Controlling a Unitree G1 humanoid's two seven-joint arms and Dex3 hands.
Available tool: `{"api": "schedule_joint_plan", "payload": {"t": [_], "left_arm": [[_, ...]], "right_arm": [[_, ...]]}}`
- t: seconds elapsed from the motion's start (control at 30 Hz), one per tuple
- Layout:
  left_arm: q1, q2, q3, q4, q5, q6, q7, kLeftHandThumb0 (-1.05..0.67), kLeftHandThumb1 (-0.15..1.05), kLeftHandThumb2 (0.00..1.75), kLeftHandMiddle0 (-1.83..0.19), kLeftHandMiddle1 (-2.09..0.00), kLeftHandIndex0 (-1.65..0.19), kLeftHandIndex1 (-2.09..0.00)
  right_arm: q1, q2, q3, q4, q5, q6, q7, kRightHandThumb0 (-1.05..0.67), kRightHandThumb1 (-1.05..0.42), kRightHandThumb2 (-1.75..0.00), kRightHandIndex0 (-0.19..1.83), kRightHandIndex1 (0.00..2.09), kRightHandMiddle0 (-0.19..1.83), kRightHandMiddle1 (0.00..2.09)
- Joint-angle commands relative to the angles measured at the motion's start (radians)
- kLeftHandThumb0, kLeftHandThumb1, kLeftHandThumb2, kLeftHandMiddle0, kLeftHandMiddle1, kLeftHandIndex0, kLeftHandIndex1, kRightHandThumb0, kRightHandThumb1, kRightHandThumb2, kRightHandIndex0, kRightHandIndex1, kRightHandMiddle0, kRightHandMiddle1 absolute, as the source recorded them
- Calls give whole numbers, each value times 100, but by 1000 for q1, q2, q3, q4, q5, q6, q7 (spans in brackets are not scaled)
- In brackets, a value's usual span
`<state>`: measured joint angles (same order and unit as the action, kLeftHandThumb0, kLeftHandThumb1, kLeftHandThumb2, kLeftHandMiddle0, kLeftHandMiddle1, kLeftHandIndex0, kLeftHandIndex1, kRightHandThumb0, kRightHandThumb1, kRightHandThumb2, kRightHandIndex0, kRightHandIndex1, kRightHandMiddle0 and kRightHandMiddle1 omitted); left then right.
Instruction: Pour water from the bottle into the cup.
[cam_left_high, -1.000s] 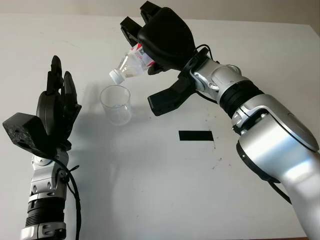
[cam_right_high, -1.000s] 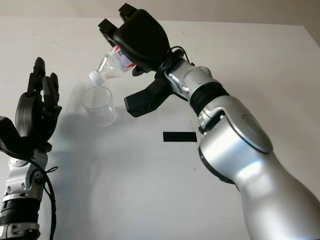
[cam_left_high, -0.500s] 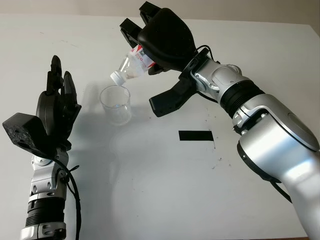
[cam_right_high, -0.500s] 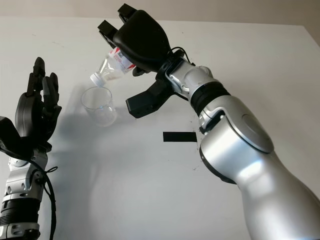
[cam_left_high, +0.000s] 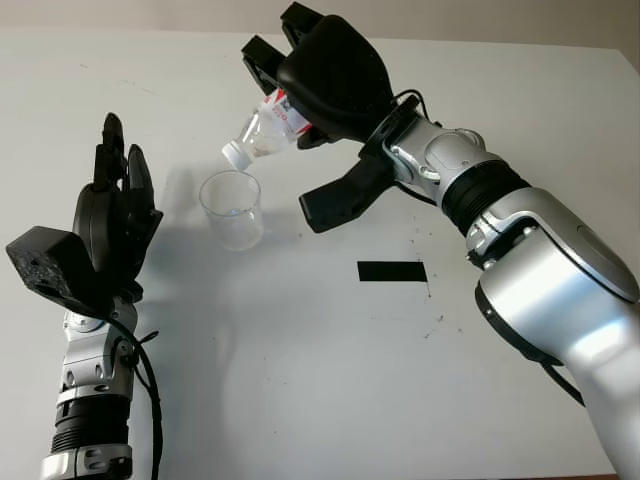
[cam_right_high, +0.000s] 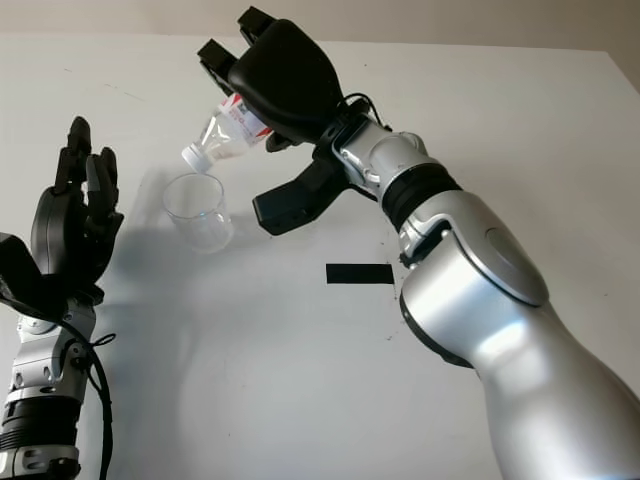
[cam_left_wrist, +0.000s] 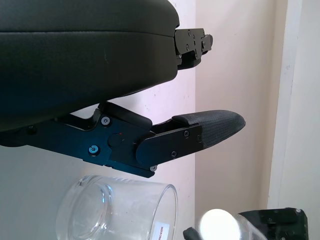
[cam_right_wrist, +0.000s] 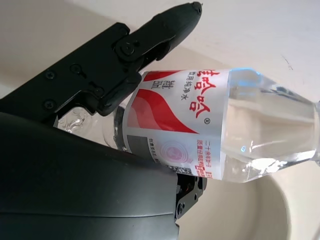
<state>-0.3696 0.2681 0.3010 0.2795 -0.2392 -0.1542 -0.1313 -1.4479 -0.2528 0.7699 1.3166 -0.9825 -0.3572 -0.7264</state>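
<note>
My right hand (cam_left_high: 300, 95) is shut on a small clear water bottle (cam_left_high: 262, 132) with a red and white label (cam_right_wrist: 177, 125). The bottle is tilted neck down, and its white-capped mouth (cam_left_high: 234, 154) hangs just above the rim of a clear plastic cup (cam_left_high: 231, 208). The cup stands upright on the white table (cam_left_high: 300, 350) and also appears in the left wrist view as the cup (cam_left_wrist: 120, 210). My left hand (cam_left_high: 112, 225) is open, raised upright a little to the left of the cup, not touching it.
A black strip of tape (cam_left_high: 392, 271) lies on the table to the right of the cup. My right hand's thumb (cam_left_high: 340, 200) sticks out below the bottle, close to the cup's right side.
The bottle's mouth has shifted slightly, staying just over the cup's rim. The left hand has stayed where it was.
</note>
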Motion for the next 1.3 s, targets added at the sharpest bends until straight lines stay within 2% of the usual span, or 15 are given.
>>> {"api": "schedule_joint_plan", "payload": {"t": [0.0, 0.03, 0.1, 0.13, 0.23, 0.33, 0.5, 0.6, 0.67, 0.8, 0.9, 1.03, 1.2, 1.27], "left_arm": [[-2, 2, 5, -8, 4, -8, 4, -71, 105, 66, 6, -6, 9, -6], [0, 2, 5, -10, 4, -8, 6, -71, 105, 66, 6, -6, 8, -7], [2, 4, 6, -10, 3, -8, 6, -71, 105, 66, 6, -6, 8, -7], [3, 5, 7, -10, 3, -9, 5, -70, 105, 66, 6, -6, 8, -7], [5, 8, 7, -12, 3, -7, 4, -70, 105, 67, 6, -6, 8, -7], [7, 11, 8, -12, 1, -7, -3, -71, 105, 66, 7, -5, 9, -6], [9, 9, 12, -15, -6, 2, -8, -71, 105, 67, 7, -5, 10, -6], [12, 11, 12, -17, -1, 1, -8, -71, 105, 67, 7, -5, 10, -5], [14, 11, 12, -22, 1, 4, -5, -71, 105, 67, 7, -5, 11, -5], [20, 12, 13, -23, 1, 4, -9, -71, 105, 67, 7, -5, 11, -5], [26, 12, 15, -22, -2, 2, -15, -72, 105, 67, 8, -5, 12, -5], [31, 9, 18, -25, -10, 7, -23, -72, 105, 66, 9, -5, 12, -5], [38, 14, 24, -33, -16, 12, -31, -71, 105, 68, 10, -5, 13, -4], [40, 18, 29, -30, -22, 10, -44, -71, 105, 68, 10, -4, 14, -4]], "right_arm": [[9, -10, -59, -9, 61, -25, 24, -24, -105, -27, 109, 209, 52, 209], [27, -7, -105, -11, 115, -47, 51, -22, -102, -32, 110, 209, 60, 209], [59, -5, -181, -18, 207, -87, 102, -12, -83, -71, 114, 209, 81, 209], [73, -5, -206, -21, 239, -102, 118, -9, -77, -81, 115, 209, 85, 209], [100, -4, -254, -30, 294, -120, 150, -8, -67, -89, 120, 209, 90, 209], [148, 16, -377, -40, 440, -148, 269, -10, -70, -80, 126, 209, 91, 209], [228, 51, -568, -89, 681, -148, 473, -11, -90, -43, 115, 209, 98, 209], [276, 61, -656, -134, 796, -119, 587, -14, -100, -28, 120, 209, 108, 209], [312, 72, -724, -174, 895, -67, 695, -13, -104, -28, 126, 209, 113, 209], [380, 83, -834, -291, 1078, 148, 904, -9, -105, -35, 162, 209, 136, 209], [436, 79, -870, -402, 1148, 296, 983, -10, -105, -35, 168, 209, 140, 209], [537, 61, -863, -591, 1166, 431, 1033, -12, -105, -36, 169, 209, 140, 209], [678, 39, -849, -811, 1156, 547, 1057, -13, -105, -36, 167, 209, 138, 209], [724, 23, -846, -875, 1152, 572, 1071, -15, -105, -35, 159, 209, 132, 209]]}}
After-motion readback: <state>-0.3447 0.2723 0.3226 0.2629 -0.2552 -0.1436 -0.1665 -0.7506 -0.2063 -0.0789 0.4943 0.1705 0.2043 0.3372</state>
